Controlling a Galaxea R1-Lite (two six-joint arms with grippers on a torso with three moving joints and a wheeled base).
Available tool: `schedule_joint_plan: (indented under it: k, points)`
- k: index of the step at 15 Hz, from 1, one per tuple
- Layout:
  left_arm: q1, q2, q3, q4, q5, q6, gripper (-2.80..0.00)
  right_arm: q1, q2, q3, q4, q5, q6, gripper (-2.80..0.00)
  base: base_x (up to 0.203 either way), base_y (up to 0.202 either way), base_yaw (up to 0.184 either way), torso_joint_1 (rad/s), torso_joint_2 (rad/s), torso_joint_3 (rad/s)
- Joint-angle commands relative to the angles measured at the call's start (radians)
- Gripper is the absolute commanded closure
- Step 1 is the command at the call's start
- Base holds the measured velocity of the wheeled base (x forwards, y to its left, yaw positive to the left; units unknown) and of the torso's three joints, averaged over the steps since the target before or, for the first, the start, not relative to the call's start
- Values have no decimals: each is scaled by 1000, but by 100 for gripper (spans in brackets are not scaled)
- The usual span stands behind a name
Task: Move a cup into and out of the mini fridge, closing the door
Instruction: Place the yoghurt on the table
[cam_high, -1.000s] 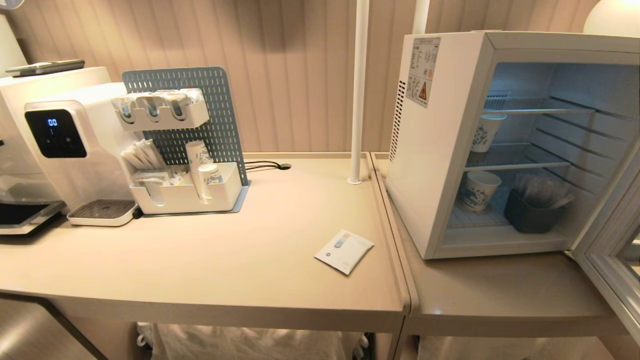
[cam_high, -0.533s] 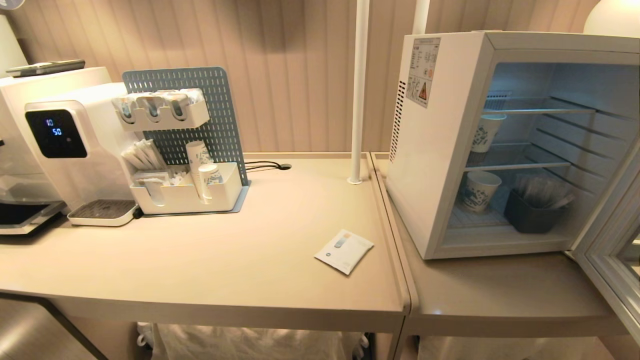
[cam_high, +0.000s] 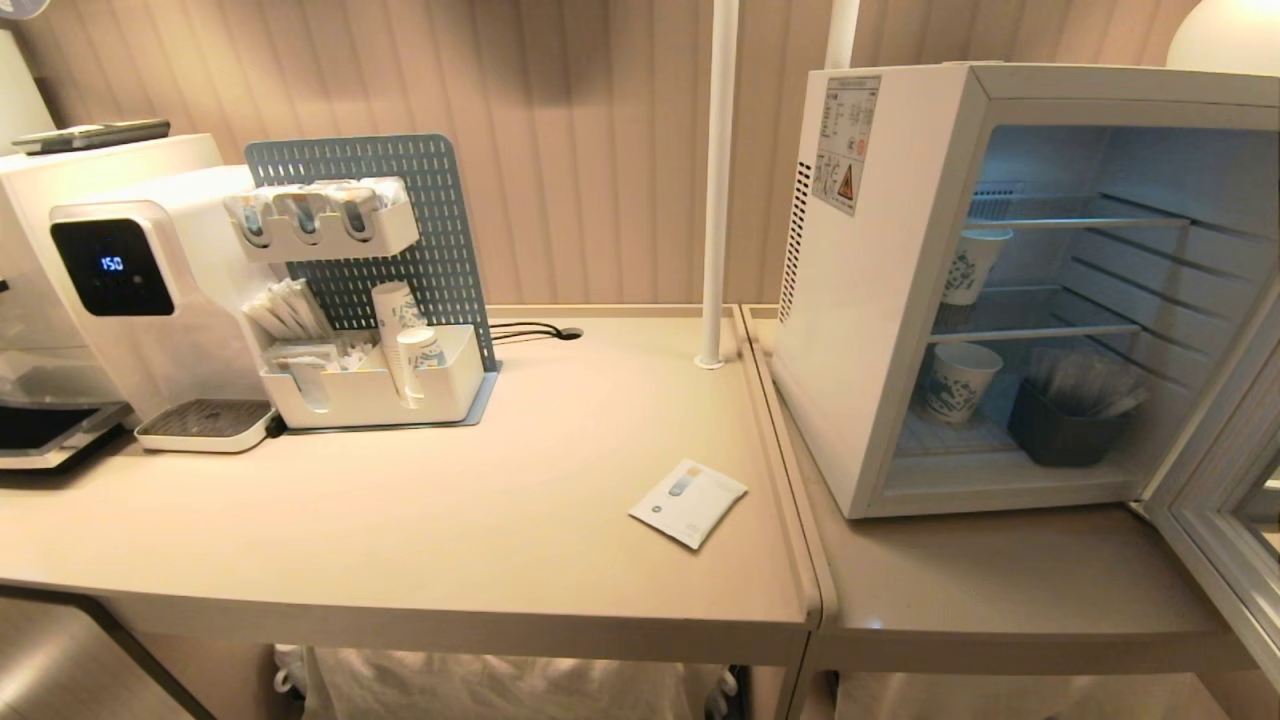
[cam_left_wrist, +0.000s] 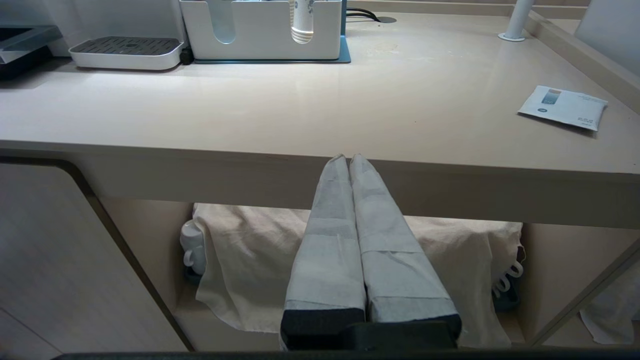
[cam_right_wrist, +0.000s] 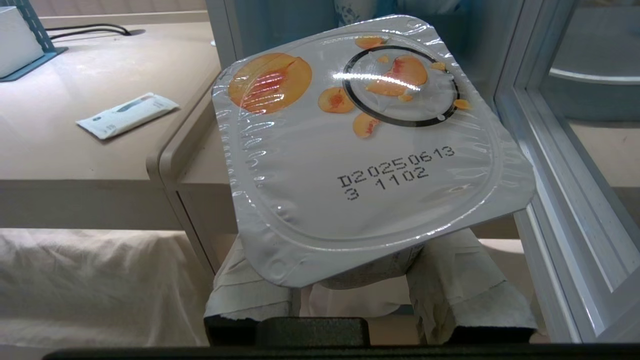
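Note:
The cup (cam_right_wrist: 370, 150), a small white tub whose peel lid bears orange fruit marks, sits tilted between the padded fingers (cam_right_wrist: 470, 280) of my right gripper (cam_right_wrist: 367, 280), which is shut on it. It hangs in front of the table's front edge, level with the mini fridge (cam_high: 880, 300). The fridge stands on the right-hand table with its door (cam_high: 1225, 510) swung open to the right; the door's pale frame (cam_right_wrist: 555, 165) is close beside the cup. My left gripper (cam_left_wrist: 348, 157) is shut and empty, low before the left table's front edge. Neither arm shows in the head view.
Two blue-patterned paper cups (cam_high: 972, 262) (cam_high: 958, 382) and a dark bin (cam_high: 1065, 435) are on the fridge shelves. A flat white sachet (cam_high: 688, 502) lies near the seam between the tables. A drinks machine (cam_high: 150, 300), an organiser (cam_high: 370, 390) and a white pole (cam_high: 717, 180) stand behind.
Only the digits on the drinks machine's screen differ. Nothing else in the head view has moved.

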Motion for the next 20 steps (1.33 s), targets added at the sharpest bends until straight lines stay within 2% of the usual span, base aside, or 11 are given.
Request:
schedule_joint_plan:
  k: [1, 7, 18, 20]
  points:
    - [1, 2, 2, 0, 0, -1, 0, 0, 3, 1, -1, 1, 0, 0, 0, 0, 0, 0, 0, 0]
    - [1, 2, 2, 0, 0, -1, 0, 0, 3, -1, -1, -1, 0, 0, 0, 0, 0, 0, 0, 0]
    - [1, 2, 2, 0, 0, -1, 0, 0, 3, -1, 1, -1, 0, 0, -187, 0, 3, 4, 3, 0]
    - [1, 2, 2, 0, 0, -1, 0, 0, 3, -1, 1, -1, 0, 0, -51, 0, 3, -4, -6, 4]
